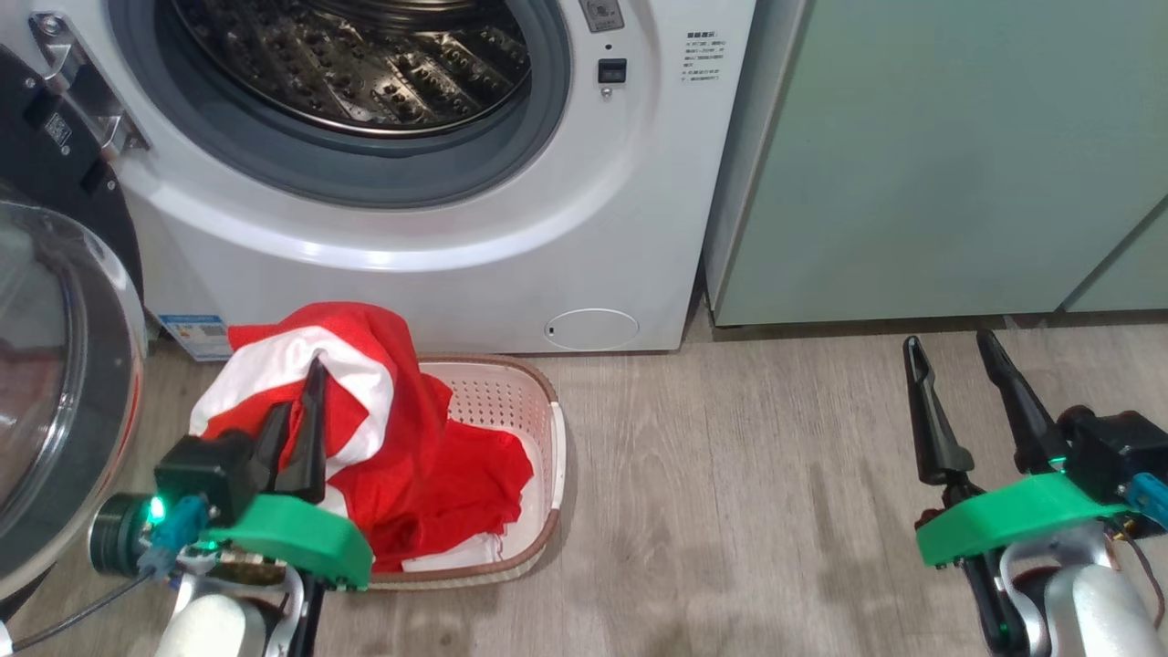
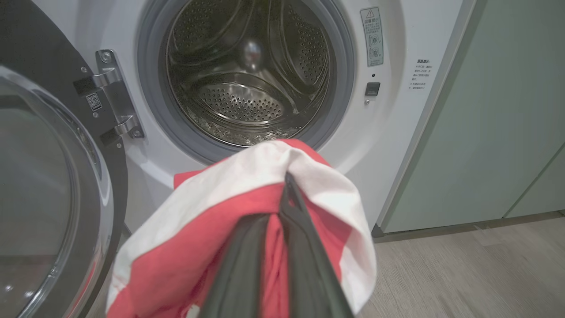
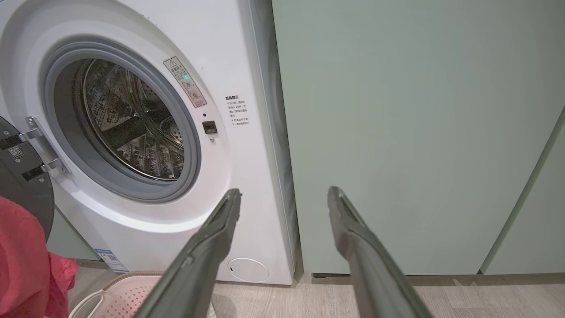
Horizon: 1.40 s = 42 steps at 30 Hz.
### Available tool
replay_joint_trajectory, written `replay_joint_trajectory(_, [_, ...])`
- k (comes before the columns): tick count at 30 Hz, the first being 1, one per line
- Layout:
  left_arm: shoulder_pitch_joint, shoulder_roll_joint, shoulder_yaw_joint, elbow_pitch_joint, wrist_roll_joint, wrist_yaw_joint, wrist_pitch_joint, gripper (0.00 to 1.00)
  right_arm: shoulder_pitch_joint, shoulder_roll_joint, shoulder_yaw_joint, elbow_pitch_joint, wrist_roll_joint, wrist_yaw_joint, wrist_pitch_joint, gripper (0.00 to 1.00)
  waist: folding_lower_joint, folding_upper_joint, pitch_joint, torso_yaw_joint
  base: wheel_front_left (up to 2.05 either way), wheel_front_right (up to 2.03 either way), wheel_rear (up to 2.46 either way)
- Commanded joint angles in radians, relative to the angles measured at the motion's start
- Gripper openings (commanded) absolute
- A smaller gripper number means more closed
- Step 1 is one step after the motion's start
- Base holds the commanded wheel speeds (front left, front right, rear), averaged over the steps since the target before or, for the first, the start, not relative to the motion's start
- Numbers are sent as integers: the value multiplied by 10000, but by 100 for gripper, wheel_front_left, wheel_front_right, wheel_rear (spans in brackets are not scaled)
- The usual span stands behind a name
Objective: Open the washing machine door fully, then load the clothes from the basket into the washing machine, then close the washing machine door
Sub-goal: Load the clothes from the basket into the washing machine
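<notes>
Clothes: a thin red and white garment (image 1: 383,438), soft and crumpled. Its top is bunched into a raised peak and the rest trails down into the basket.
Left gripper (image 1: 306,392): clenched on the garment's peak, with the long dark fingers pinching a fold and cloth spilling over both sides.
Basket (image 1: 500,398): cream perforated plastic with a brown woven-look rim. It sits on the floor just in front of the washing machine. The cloth hides its left half and its bottom.
Washing machine (image 1: 438,283): a glossy white front with a grey rubber ring around a dimpled metal drum (image 1: 365,73). The top is cut off in the head view.
Washing machine door (image 1: 55,365): swung open at left on a metal hinge (image 1: 87,91), showing its clear bulging glass and black rim. It is partly out of frame.
Right gripper (image 1: 949,339): released, with its fingers spread wide over bare floor, well apart from the basket.
Surroundings: smooth pale green cabinets (image 1: 912,164) right beside the machine, and a grey wood-grain floor (image 1: 730,474).
</notes>
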Motion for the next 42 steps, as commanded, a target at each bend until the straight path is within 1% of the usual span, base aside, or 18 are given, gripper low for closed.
replay_joint_trajectory(1, [-463, 211, 412, -306, -44, 82, -63, 0, -290, -1, 171, -404, 67, 0, 45, 100, 1, 0, 13, 11, 0, 0, 0])
replay_joint_trajectory(16, [-805, 192, 386, -203, -153, 127, -118, 0, -451, -1, 238, -480, 108, 0, 36, 100, 1, 0, 391, 38, 0, 0, 0])
replay_joint_trajectory(23, [-1666, 51, 564, 242, -538, 25, -55, 0, -767, -1, 360, -717, 164, 0, -54, 100, 1, 0, 1328, -157, 0, 0, 0])
replay_joint_trajectory(25, [-2165, 39, 655, 531, -669, -46, -8, 0, -912, -1, 425, -785, 197, 0, -108, 100, 1, 0, 1732, -254, 0, 0, 0])
replay_joint_trajectory(27, [-2773, 56, 740, 936, -873, -207, 140, 0, -1062, -1, 538, -825, 236, 0, -170, 100, 1, 0, 2147, -385, 0, 0, 0])
replay_joint_trajectory(33, [-5136, 438, 925, 2343, -1124, -712, 667, 0, -1611, -1, 964, -761, 399, 0, -460, 100, 1, 0, 3414, -900, 0, 0, 0])
replay_joint_trajectory(37, [-6812, 797, 967, 3530, -1238, -1102, 1192, 0, -1966, -1, 1296, -526, 574, 0, -774, 100, 1, 0, 4045, -1299, 0, 0, 0])
replay_joint_trajectory(42, [-8752, 1316, 916, 4811, -1353, -1582, 2220, 0, -2415, -1, 1745, -182, 895, 0, -1147, 100, 1, 0, 4687, -1885, 0, 0, 0])
